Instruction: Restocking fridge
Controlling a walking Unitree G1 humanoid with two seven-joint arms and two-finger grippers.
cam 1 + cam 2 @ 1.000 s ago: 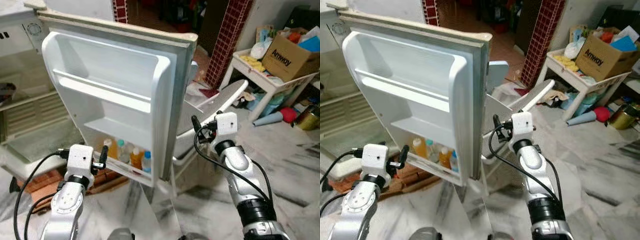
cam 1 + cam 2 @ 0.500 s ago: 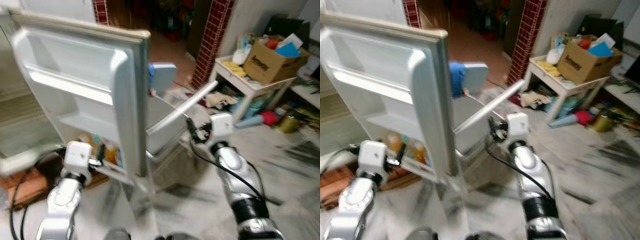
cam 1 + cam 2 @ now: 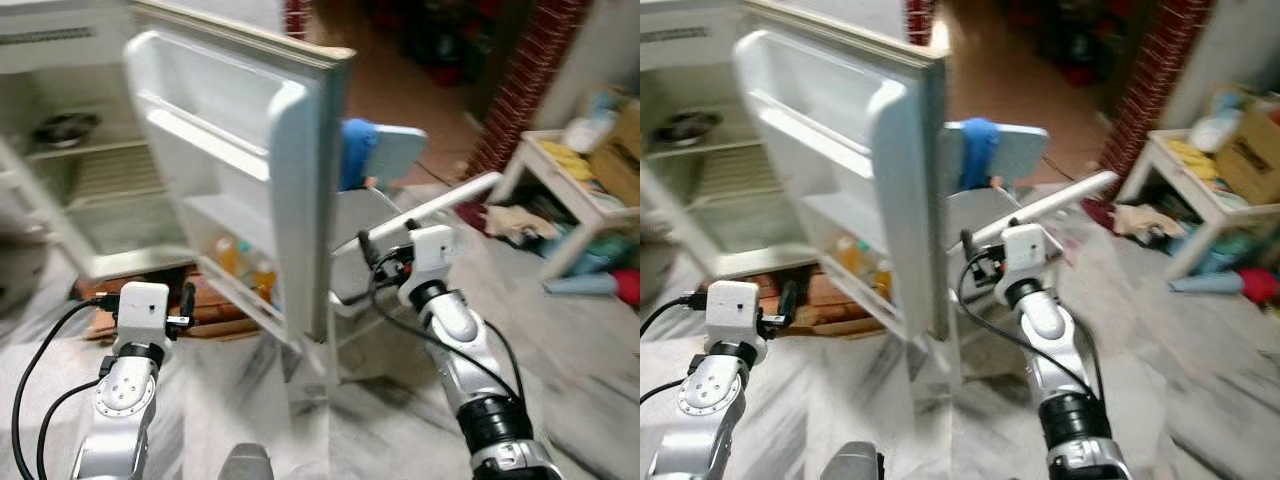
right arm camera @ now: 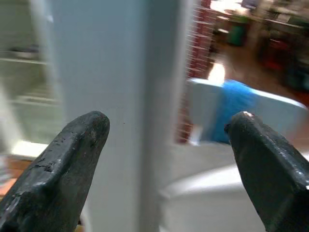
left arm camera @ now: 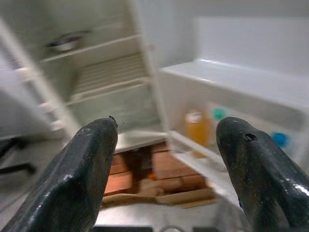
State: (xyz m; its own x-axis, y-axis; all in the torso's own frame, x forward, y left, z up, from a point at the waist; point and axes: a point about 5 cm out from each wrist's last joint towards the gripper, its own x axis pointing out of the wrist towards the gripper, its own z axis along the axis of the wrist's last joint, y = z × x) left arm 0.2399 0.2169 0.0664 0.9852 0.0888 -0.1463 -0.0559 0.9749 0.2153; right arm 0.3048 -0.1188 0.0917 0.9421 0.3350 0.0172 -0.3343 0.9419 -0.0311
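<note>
Fridge door (image 3: pixel 255 170) stands wide open, bottles (image 3: pixel 245 268) in its bottom door shelf. Left pincer (image 3: pixel 187 300) released, empty, near that shelf. Right pincer (image 3: pixel 366 250) released, empty, just beside door's outer edge w/ white chair (image 3: pixel 400 215) behind.

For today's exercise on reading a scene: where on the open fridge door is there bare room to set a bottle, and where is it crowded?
The fridge door has bare upper and middle shelves below the top rim. The bottom shelf is crowded with bottles. Both grippers hang in front, fingers open.
</note>
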